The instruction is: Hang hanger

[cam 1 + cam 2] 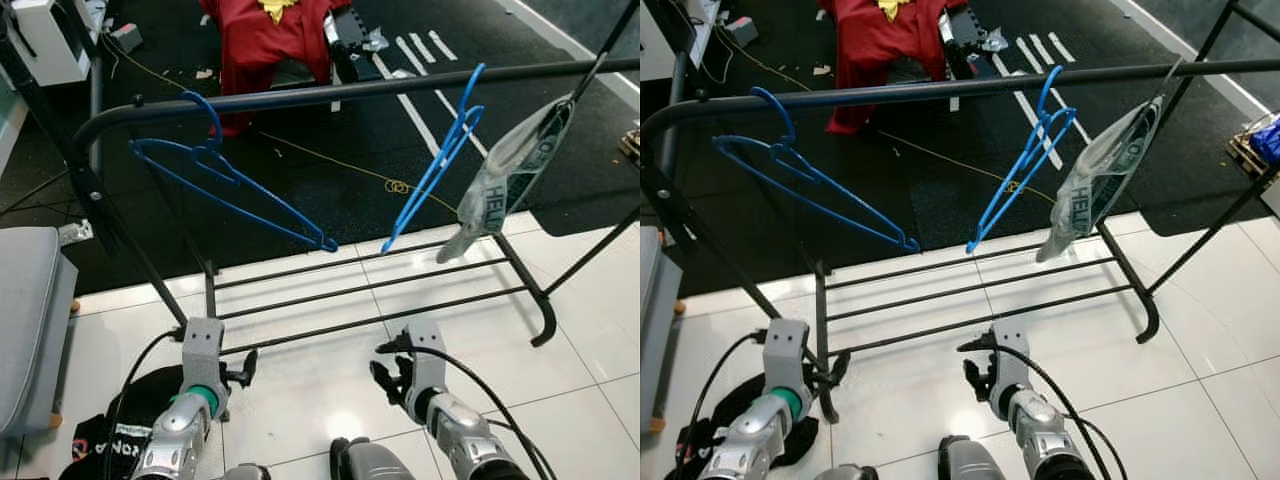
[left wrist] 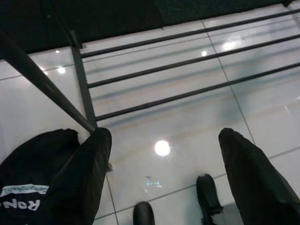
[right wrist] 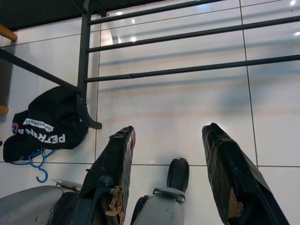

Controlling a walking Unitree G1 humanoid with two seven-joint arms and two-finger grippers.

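A black clothes rack crosses the scene, its top rail (image 1: 300, 97) carrying two bare blue hangers. One blue hanger (image 1: 230, 190) hangs near the left end, the other (image 1: 440, 160) right of the middle. A grey-white printed garment (image 1: 510, 165) hangs at the right end. On the tiles by the rack's left foot lies a black garment (image 3: 47, 131) with a blue hanger hook (image 3: 36, 165) poking out beneath it. My left gripper (image 2: 164, 136) and right gripper (image 3: 168, 131) are held low in front of the rack's bottom shelf, both open and holding nothing.
The rack's low shelf bars (image 1: 370, 290) lie just ahead of both grippers. A grey cushioned seat (image 1: 30, 320) stands at the left. Beyond the rack is dark carpet with a yellow cord (image 1: 395, 185) and a red cloth (image 1: 270, 35). My feet (image 1: 370, 460) stand on white tiles.
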